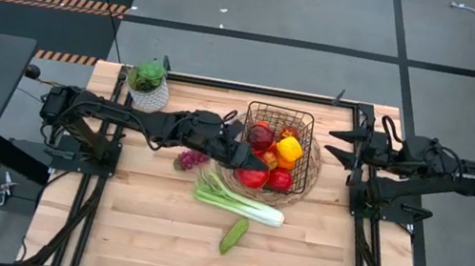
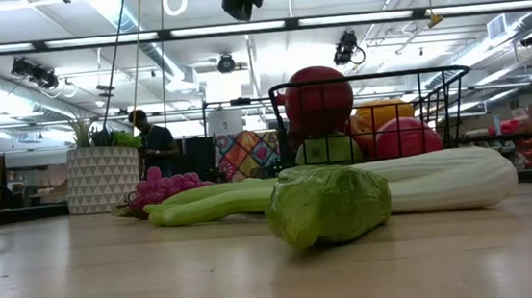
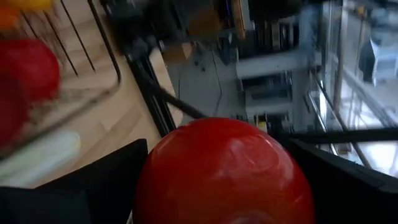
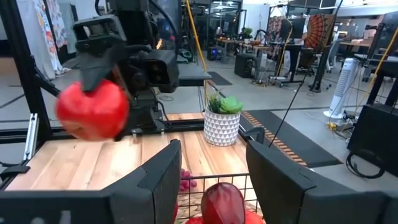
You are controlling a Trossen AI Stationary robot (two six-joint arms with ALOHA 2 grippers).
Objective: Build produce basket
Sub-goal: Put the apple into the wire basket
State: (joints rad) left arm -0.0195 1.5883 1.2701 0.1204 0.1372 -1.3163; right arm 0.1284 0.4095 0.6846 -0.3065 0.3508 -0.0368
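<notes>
The left arm is reaching across the wooden table point(image 1: 153, 235) from its left edge, and the left gripper point(image 1: 252, 160) is hanging at the near left corner of the basket point(image 1: 309, 118), pinching a red apple point(image 3: 224, 174) between its two dark fingers point(image 3: 106, 180). The right arm is lying folded at the right edge of the table; the right gripper point(image 1: 337, 142) is pointing toward the basket, its fingers spread apart with nothing between them.

The black wire basket is standing on a round straw mat point(image 1: 310, 179) and is holding red apples, a yellow pepper point(image 1: 289, 148) and a dark red pepper point(image 1: 260, 137). In front of it a long leek point(image 1: 236, 200) is lying on the wood, with a green cucumber point(image 1: 234, 235) near it and purple grapes point(image 1: 189, 158) beside the left arm. A plant in a white pot point(image 1: 149, 84) is standing at the far edge.

Behind the table a big room with desks is showing, and a person point(image 2: 154, 139) is sitting far away. From above, the arm is only partly covering the held apple.
</notes>
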